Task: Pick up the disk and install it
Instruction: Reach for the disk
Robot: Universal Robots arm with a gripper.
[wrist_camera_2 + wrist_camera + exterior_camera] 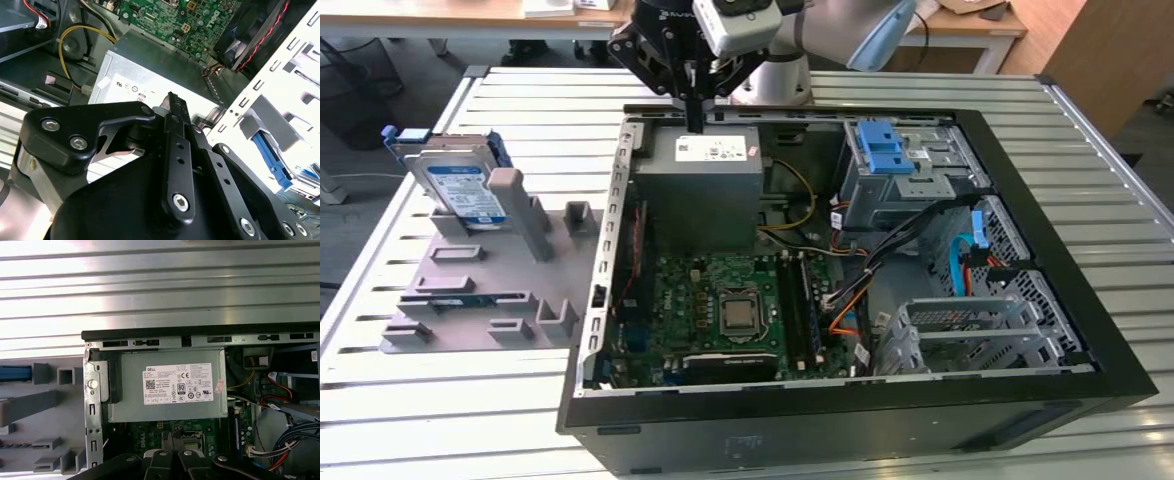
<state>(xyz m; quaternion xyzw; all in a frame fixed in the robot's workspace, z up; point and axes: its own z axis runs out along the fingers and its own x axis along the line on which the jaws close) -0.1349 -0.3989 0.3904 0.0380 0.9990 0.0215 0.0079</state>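
Observation:
The disk (462, 188) stands on edge in a slot of the grey fixture (480, 295) at the exterior view's left. It is a silver drive with a white-and-blue label in a blue bracket. My gripper (698, 120) hangs well to its right, just above the far edge of the grey power supply box (707, 185) inside the open computer case (1067, 300). Its fingers are shut together with nothing between them, as both wrist views show (172, 102) (172, 439). The power supply's white sticker (178, 384) lies right below the fingertips.
The case holds a green motherboard (720, 310), loose cables (907, 240), a blue latch piece (887, 150) on the drive cage and an empty metal bay (974, 330). The fixture has several grey posts. Slatted metal table (400, 420) surrounds everything.

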